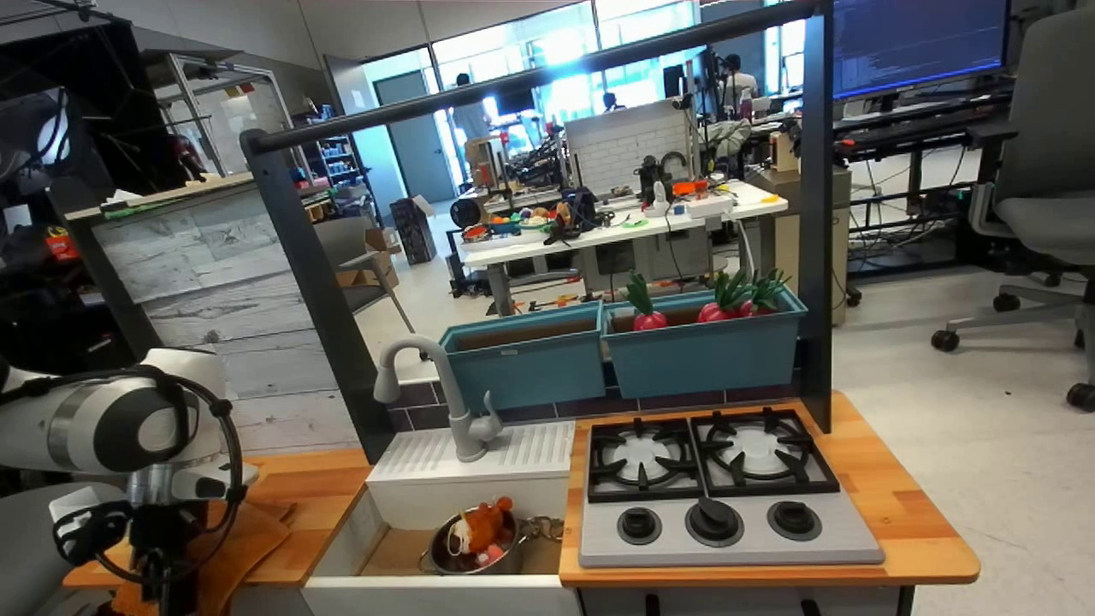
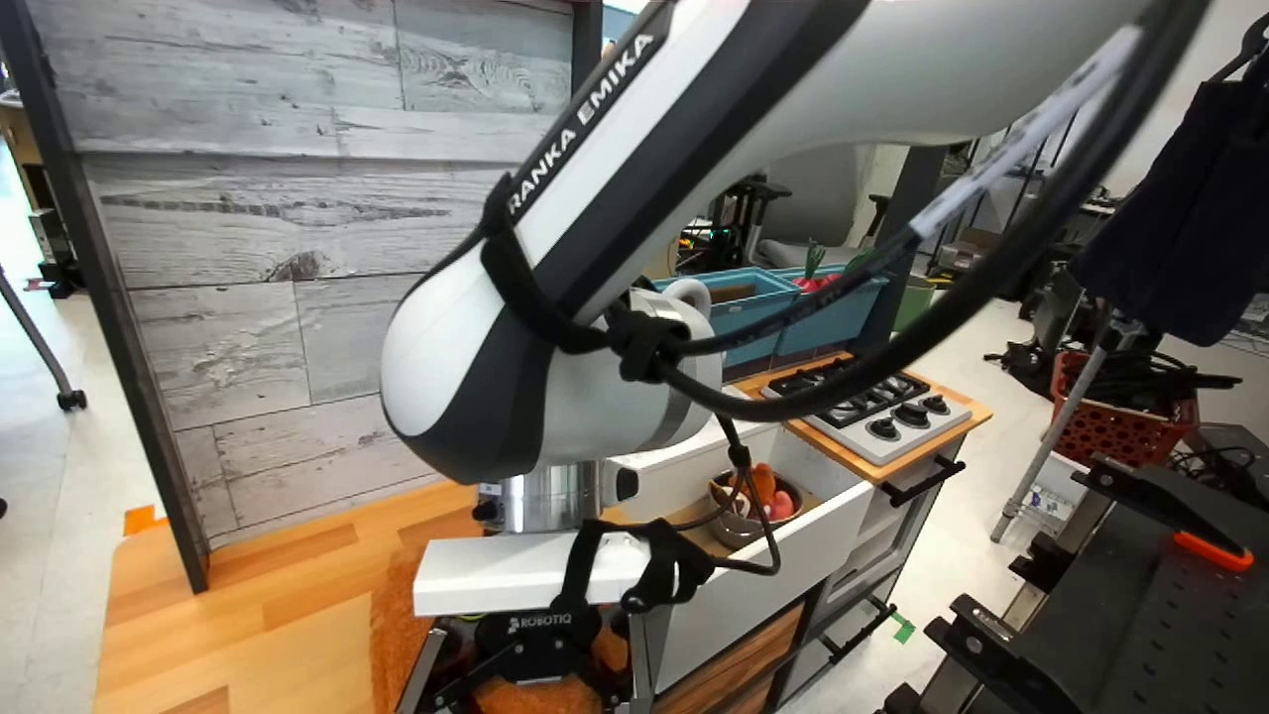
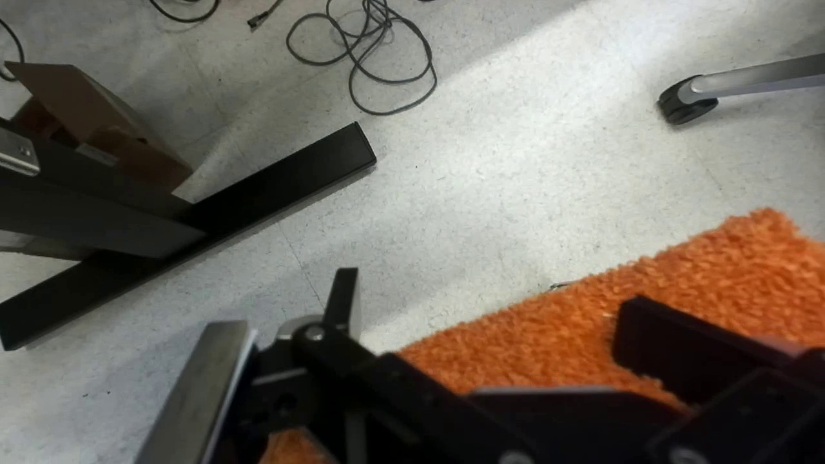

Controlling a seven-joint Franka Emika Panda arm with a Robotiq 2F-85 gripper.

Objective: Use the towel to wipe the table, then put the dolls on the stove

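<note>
My gripper [image 3: 490,322] stands open, its fingers spread wide over the orange towel [image 3: 528,341]. One finger lies over the cloth; the opposite one stands past its edge, over the floor beyond. In an exterior view the towel [image 1: 248,539] drapes across the left end of the wooden table [image 1: 312,479], partly covered by the gripper. Its fingertips are cut off at the bottom of both exterior views, so contact with the cloth cannot be told. The dolls [image 1: 483,524], orange, white and pinkish red, sit in a metal bowl. On the right is the grey stove [image 1: 736,547] with black grates.
The metal bowl [image 1: 513,560] rests inside the white sink [image 1: 428,583], a chain-like item [image 1: 541,528] beside it. A grey faucet [image 1: 466,432] rises behind. Blue planters [image 1: 522,368] hang at the back. Dark frame posts [image 1: 299,282] and a wooden panel [image 2: 297,228] border the table.
</note>
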